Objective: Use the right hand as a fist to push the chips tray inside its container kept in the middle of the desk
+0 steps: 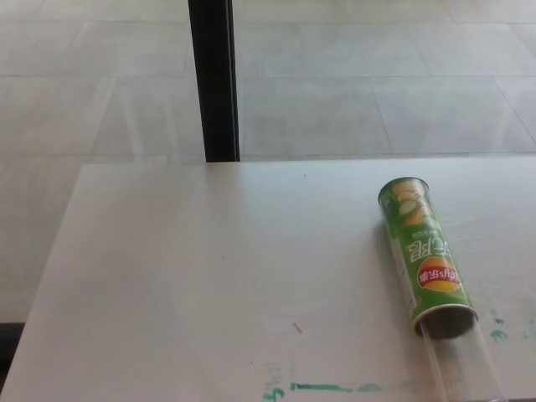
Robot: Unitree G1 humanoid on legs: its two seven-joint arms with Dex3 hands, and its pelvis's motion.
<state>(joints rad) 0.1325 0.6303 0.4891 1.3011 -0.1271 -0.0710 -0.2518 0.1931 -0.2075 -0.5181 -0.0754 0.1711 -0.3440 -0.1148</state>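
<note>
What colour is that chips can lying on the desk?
Green, with a red and yellow logo, seen in the head view: chips can.

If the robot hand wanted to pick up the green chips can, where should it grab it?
Probably around the middle of the green chips can, coming down from above with fingers on its two long sides. It lies flat on the white desk, so its round body is free there, while the clear tray sticks out of the near open end.

Green chips can (423, 255), red-yellow logo; clear tray (461, 368); white desk (209, 276), green smears (327, 387).
</note>
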